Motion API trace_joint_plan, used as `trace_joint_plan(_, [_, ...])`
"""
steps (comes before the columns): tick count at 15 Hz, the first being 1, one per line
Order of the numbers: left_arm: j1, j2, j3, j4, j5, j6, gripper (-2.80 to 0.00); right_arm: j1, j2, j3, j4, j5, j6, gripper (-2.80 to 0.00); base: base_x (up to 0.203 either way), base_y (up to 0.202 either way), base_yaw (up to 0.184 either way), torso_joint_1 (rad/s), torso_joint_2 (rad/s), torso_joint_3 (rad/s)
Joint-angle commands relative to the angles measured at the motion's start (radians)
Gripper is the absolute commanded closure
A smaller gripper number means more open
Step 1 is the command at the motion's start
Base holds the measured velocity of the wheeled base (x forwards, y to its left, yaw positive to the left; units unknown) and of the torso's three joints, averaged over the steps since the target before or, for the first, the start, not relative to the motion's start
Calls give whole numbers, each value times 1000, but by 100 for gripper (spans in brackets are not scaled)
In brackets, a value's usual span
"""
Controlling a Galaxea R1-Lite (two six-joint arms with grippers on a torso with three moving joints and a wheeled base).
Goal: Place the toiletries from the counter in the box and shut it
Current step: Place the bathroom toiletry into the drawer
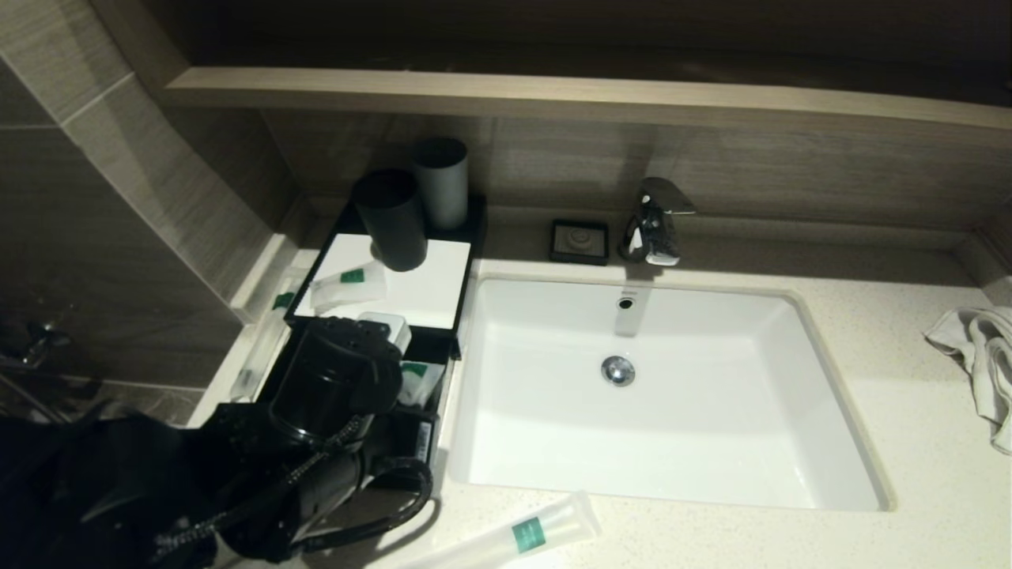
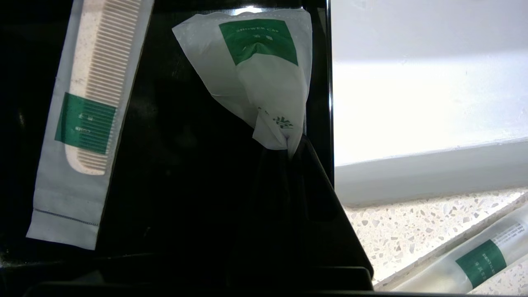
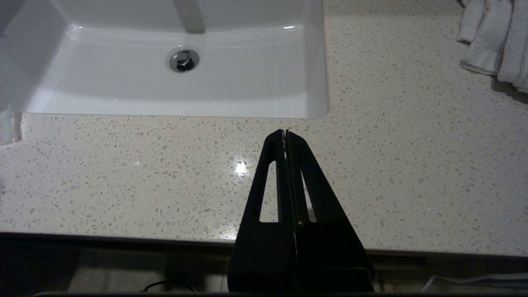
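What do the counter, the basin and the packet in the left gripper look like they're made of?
Counter: looks like polished stone or composite, pale cream with dark flecks and a glossy highlight. Basin: probably glazed ceramic, smooth white with shiny reflections. Shower cap packet, pinched in the shut left gripper over the box: thin frosted plastic film, creased, with a green printed label.

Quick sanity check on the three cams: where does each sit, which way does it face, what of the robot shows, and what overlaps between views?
Head: on the robot's head, looking forward and down at the counter, basin and box; the left arm shows, low on the left.
Left wrist: behind the left gripper, shut on a shower cap packet over the drawer, beside a comb packet.
Right wrist: behind the shut right gripper, parked at the counter's front edge, facing the basin and towel.
Shared: basin in all three; slim tube in head and left wrist.
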Motion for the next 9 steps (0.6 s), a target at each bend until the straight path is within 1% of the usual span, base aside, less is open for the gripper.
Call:
trace_joint_plan(1, [2, 16, -14, -2, 1, -2, 0, 0, 1, 0, -1, 0, 0, 0, 0, 0, 0, 0, 0, 0])
trace_joint_plan(9, [11, 12, -13, 1, 1, -3, 0, 0, 1, 0, 0, 0, 0, 0, 0, 0, 0, 0, 0, 0])
